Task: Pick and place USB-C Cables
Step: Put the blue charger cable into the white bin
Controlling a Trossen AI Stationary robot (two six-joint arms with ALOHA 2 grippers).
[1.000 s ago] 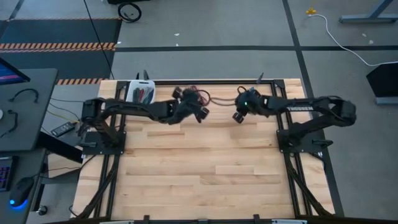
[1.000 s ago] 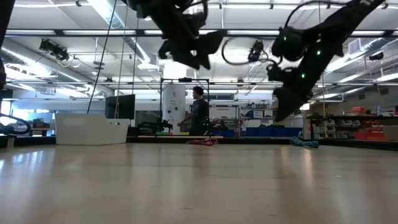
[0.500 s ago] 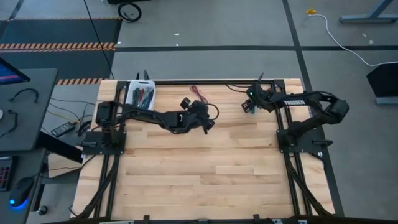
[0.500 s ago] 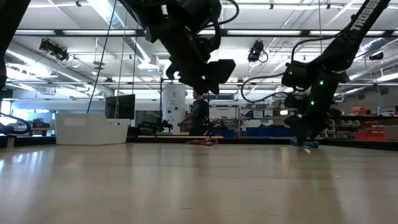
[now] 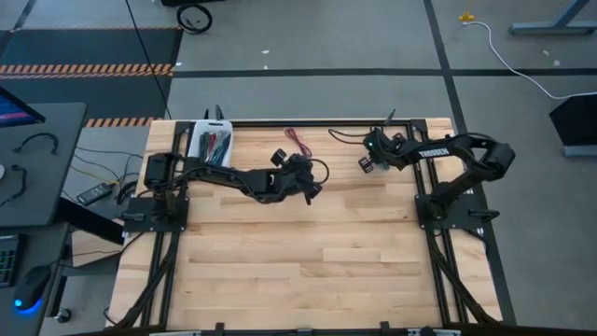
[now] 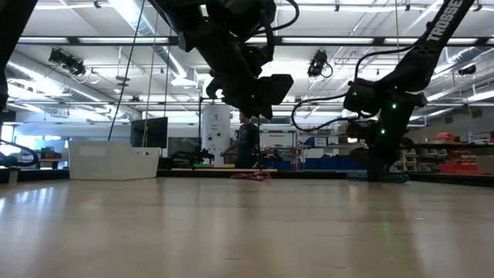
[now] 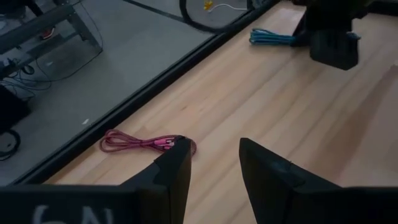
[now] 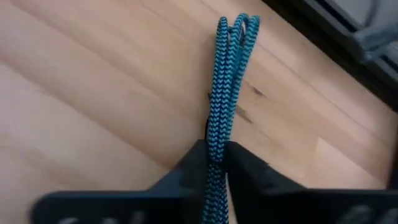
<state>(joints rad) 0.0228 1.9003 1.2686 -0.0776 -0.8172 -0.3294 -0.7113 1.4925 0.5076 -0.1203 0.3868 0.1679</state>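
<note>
A teal braided USB-C cable bundle lies on the wood near the table's far edge, on the right side. My right gripper is down at the table and shut on it. A maroon cable bundle lies flat by the far edge. My left gripper hangs open above the table's middle, on the near side of the maroon bundle and touching nothing. More cables lie in a white bin at the far left corner. My right gripper pinches the teal bundle between its two fingers, part-way along the strands, with the fingers set across the bundle. The fingers come from above, pointing down. The looped end stretches away from the fingers and lies flat on the wood.
A dark metal rail runs along the table's far edge behind both cables. Bare wood spreads over the near half. In the low view a person stands far back in the room.
My right gripper has moved a little to the right and come down to the tabletop at the teal cable. My left gripper has moved a little toward the right and near edges and dropped lower. Neither cable has moved.
</note>
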